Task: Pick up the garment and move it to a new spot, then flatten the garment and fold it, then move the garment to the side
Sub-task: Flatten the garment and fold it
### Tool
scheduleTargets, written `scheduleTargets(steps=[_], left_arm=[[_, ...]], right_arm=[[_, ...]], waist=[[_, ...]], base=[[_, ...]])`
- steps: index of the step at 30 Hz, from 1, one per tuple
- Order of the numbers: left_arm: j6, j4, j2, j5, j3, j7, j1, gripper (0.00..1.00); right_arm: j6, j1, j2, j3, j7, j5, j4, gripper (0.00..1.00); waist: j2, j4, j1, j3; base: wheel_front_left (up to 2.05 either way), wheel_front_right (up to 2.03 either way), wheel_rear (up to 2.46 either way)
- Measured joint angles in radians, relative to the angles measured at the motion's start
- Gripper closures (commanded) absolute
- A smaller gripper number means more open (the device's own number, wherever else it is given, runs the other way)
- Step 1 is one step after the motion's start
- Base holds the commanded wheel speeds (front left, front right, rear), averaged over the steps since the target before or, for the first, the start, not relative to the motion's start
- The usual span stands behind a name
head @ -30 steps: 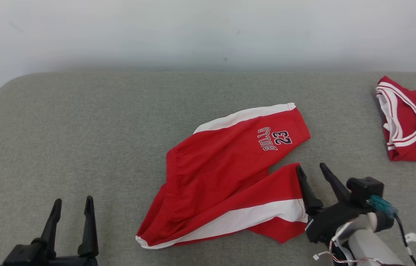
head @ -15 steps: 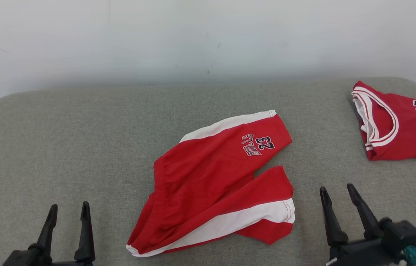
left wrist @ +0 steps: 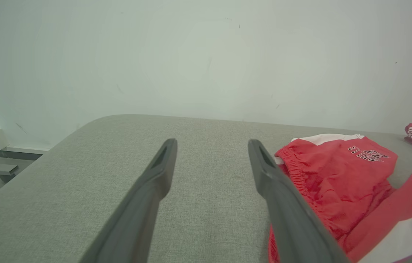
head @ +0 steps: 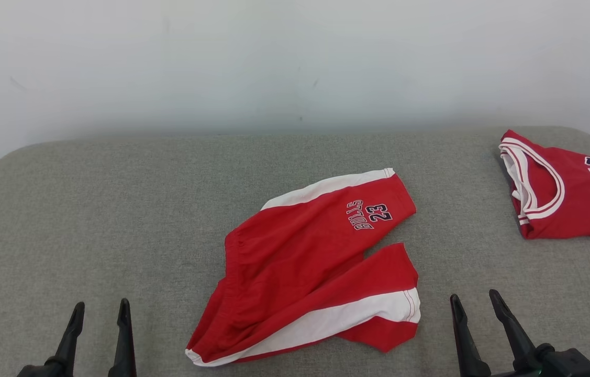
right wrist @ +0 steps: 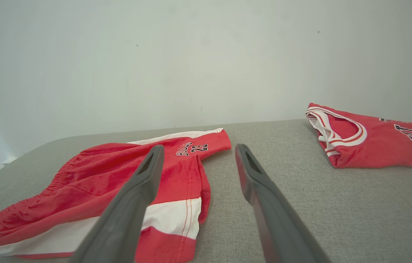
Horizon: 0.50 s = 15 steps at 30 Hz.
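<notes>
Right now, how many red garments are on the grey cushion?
2. The shorts lie crumpled in the middle; the jersey lies at the far right, cut off by the picture's edge, so more could lie beyond it.

Right of the right fingers, the red jersey runs off the picture's edge, its lettering cut short. In the right wrist view one finger hides part of the red shorts.
</notes>
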Motion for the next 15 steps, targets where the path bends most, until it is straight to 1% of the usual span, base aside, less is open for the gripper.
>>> scheduleTargets(steps=[9,12,15], left_arm=[[0.000,0.001,0.008,0.009,-0.007,0.000,0.006,0.00],[0.000,0.007,0.033,0.009,-0.044,0.000,0.007,0.00],[0.000,0.021,0.076,0.007,-0.115,0.000,0.006,0.00]], right_arm=[[0.000,0.001,0.000,0.007,0.000,-0.005,0.013,0.00],[0.000,-0.004,-0.011,0.014,0.000,-0.004,0.048,0.00],[0.000,-0.026,-0.033,0.035,0.005,-0.001,0.097,0.00]], waist=[[0.0000,0.007,0.0000,0.000],[0.0000,0.007,0.0000,0.003],[0.0000,0.007,0.0000,0.010]], base=[[0.00,0.00,0.00],[0.00,0.00,0.00],[0.00,0.00,0.00]])
